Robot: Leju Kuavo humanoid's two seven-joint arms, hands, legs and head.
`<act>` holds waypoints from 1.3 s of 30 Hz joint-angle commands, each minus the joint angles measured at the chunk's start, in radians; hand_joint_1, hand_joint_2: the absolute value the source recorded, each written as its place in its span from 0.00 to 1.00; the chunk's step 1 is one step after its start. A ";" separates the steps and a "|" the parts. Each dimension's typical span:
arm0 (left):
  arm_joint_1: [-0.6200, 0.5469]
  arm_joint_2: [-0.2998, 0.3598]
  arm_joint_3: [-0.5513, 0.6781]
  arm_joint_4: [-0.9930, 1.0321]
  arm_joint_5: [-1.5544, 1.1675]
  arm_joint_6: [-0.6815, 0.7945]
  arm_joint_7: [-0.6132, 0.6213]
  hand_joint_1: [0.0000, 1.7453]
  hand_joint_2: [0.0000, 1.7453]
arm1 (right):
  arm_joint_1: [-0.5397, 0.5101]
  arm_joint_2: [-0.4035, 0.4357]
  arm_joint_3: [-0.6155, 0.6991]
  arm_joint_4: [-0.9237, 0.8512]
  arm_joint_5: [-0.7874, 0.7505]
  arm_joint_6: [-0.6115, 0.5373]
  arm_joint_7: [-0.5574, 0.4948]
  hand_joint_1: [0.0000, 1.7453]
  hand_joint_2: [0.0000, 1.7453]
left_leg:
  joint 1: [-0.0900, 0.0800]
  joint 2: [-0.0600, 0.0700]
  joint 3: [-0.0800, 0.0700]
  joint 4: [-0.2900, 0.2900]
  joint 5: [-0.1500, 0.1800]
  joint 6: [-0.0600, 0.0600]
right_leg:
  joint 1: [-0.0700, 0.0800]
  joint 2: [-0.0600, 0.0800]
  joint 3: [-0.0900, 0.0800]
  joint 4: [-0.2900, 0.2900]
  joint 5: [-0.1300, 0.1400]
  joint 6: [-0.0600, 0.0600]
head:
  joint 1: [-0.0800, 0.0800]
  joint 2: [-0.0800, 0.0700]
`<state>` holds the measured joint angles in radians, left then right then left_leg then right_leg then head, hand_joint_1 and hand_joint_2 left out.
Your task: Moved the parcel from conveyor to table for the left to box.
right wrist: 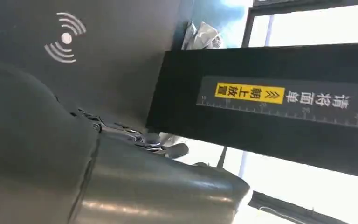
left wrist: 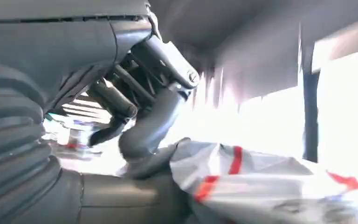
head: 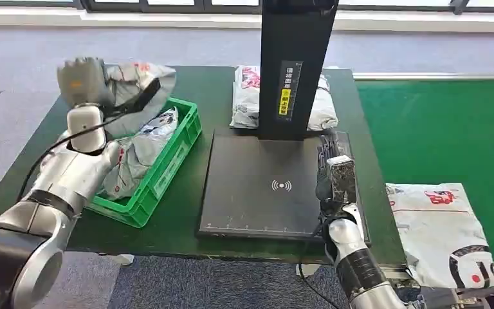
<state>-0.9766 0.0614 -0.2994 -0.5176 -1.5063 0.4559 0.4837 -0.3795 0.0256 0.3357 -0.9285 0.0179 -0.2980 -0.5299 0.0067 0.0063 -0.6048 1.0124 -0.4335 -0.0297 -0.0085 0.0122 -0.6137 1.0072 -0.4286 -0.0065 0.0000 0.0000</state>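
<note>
My left hand (head: 85,82) is raised over the green crate (head: 181,147) and grips a crumpled grey parcel (head: 136,87) with red marks. In the left wrist view its thumb and dark fingers (left wrist: 149,126) press on that parcel (left wrist: 261,182). My right hand (head: 332,172) lies low over the right edge of the black scanner plate (head: 257,187), fingers stretched forward and holding nothing. In the right wrist view the right hand (right wrist: 121,186) is beside the scanner post (right wrist: 270,102). A second grey parcel (head: 440,225) lies on the green conveyor (head: 437,129) at the right.
The crate holds other grey parcels (head: 135,158). The black scanner post (head: 292,64) stands upright mid-table, with another parcel (head: 249,96) behind it. The dark green table (head: 180,225) ends close to my body; grey carpet surrounds it.
</note>
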 commanded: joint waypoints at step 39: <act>0.293 -0.226 0.341 -0.220 1.260 0.120 -1.182 0.00 0.00 | -0.101 -0.050 -0.158 0.381 0.125 -0.210 0.062 0.00 1.00 | -0.001 -0.011 -0.001 -0.002 0.001 0.002 | 0.000 -0.012 0.003 -0.003 -0.001 0.001 | 0.000 0.000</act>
<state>-0.7176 -0.0714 0.1427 -0.5723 -0.3764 0.5646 -0.6977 -0.4123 -0.0347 0.2937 -0.7236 0.0664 -0.4197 -0.5203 0.0069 -0.0006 -0.6089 1.0131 -0.4325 -0.0289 -0.0084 0.0054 -0.6155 1.0069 -0.4282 -0.0063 0.0000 0.0000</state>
